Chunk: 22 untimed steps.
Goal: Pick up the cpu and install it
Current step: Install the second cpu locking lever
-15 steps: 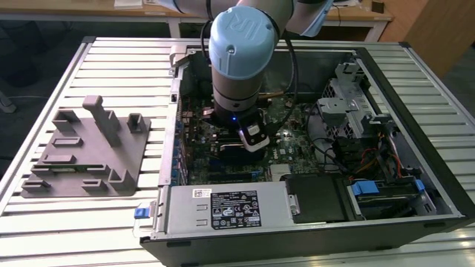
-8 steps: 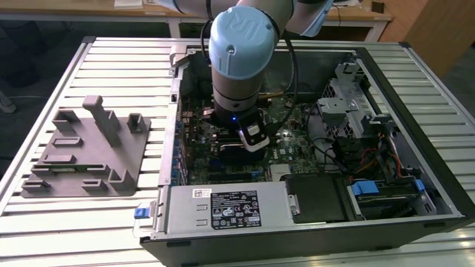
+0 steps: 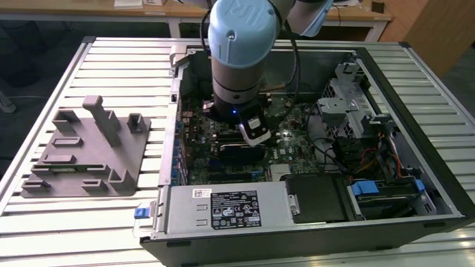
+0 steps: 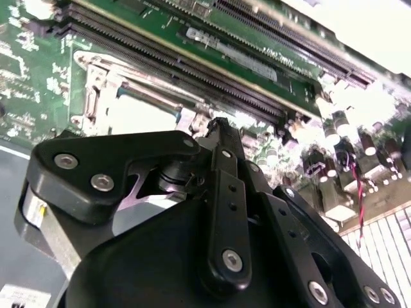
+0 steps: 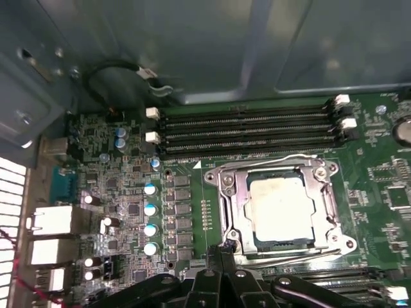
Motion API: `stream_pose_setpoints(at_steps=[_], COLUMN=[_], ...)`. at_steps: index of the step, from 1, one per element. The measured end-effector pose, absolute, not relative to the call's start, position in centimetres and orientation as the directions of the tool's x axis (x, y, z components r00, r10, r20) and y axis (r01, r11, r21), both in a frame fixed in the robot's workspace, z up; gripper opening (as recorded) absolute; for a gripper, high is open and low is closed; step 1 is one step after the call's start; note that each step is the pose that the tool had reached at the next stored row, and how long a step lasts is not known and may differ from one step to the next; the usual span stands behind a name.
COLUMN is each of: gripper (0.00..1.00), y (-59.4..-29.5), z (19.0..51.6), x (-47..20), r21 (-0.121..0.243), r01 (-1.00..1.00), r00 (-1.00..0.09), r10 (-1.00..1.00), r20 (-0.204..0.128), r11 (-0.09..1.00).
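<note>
Silver-topped and thin, the cpu is sitting in its socket frame on the board; my gripper, pinched together empty, is hovering beside it. Light, fragile; I'd hold its edges.

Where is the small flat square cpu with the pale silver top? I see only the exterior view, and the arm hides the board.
Observer: In the first wrist view, the cpu lies flat inside the metal socket frame.
Operator: Does the gripper hold it?
Observer: No. The gripper is at the frame's corner, off the cpu.
Operator: What is beside the socket?
Observer: Four long black memory slots; they look empty.
</note>
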<state>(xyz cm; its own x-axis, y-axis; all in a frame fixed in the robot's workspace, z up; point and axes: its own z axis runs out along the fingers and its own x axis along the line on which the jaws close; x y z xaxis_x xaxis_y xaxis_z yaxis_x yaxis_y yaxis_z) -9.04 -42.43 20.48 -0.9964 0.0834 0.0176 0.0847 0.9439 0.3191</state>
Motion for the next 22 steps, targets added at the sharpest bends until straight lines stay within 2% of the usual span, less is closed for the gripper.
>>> stream_pose_setpoints(at_steps=[6, 15, 22], gripper=[0.11, 0.11, 0.11], y=[-42.3, -42.0, -41.2], z=[22.2, 23.2, 23.2], x=[-9.0, -8.9, -8.0], r21=[0.314, 0.252, 0.239], r01=[0.089, 0.109, 0.118], r00=[-0.996, -0.994, -0.993], r10=[0.088, 0.110, 0.119], r20=[0.017, 0.011, 0.009], r11=[0.945, 0.962, 0.964])
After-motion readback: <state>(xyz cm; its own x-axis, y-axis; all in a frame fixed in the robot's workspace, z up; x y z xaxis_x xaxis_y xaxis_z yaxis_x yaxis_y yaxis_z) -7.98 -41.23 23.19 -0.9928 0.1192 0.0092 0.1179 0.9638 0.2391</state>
